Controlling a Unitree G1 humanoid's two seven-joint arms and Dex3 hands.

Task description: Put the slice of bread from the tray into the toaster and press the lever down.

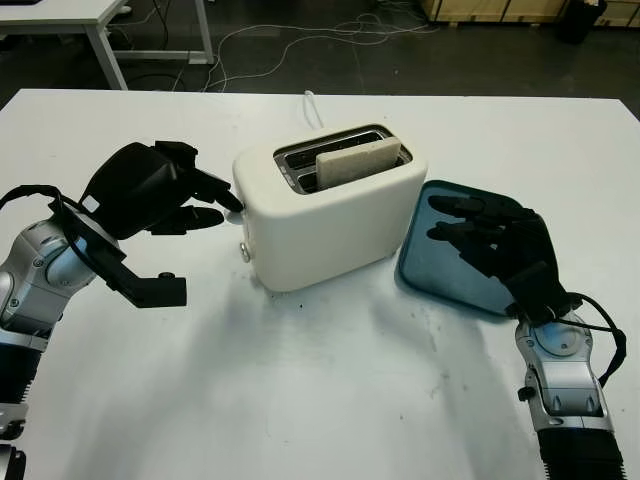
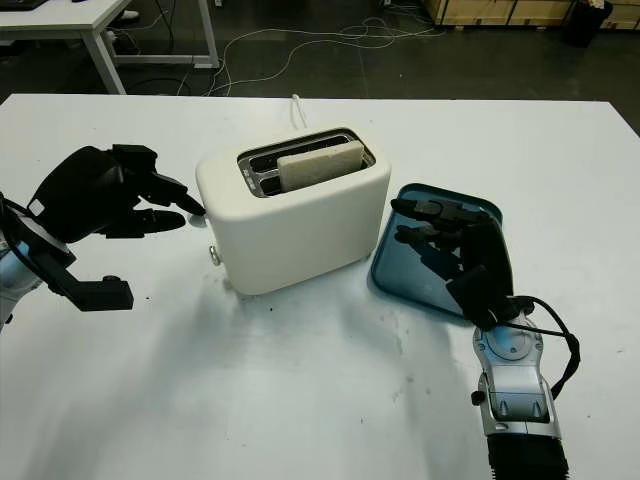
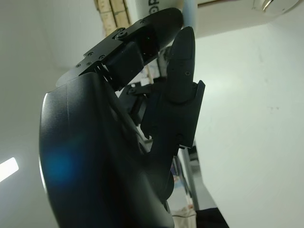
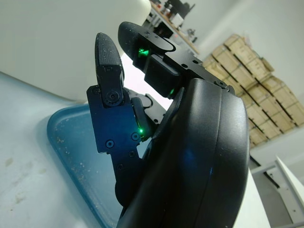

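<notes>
A cream two-slot toaster (image 1: 330, 215) stands mid-table with the slice of bread (image 1: 358, 162) upright in its nearer slot, the top edge sticking out. My left hand (image 1: 205, 205) is mostly closed at the toaster's left end, its fingertips (image 1: 228, 200) at the upper corner of that end. One fingertip is at the lever there. A small knob (image 1: 244, 252) shows low on the same end. My right hand (image 1: 470, 225) is open and holds nothing, hovering over the blue tray (image 1: 425, 262) just right of the toaster. The tray (image 4: 71, 142) has no bread on it.
The toaster's white cord (image 1: 312, 108) runs back from it toward the table's far edge. Bare white tabletop (image 1: 330, 380) spreads in front of the toaster. Beyond the table are a dark floor with cables and another table's legs (image 1: 105, 50).
</notes>
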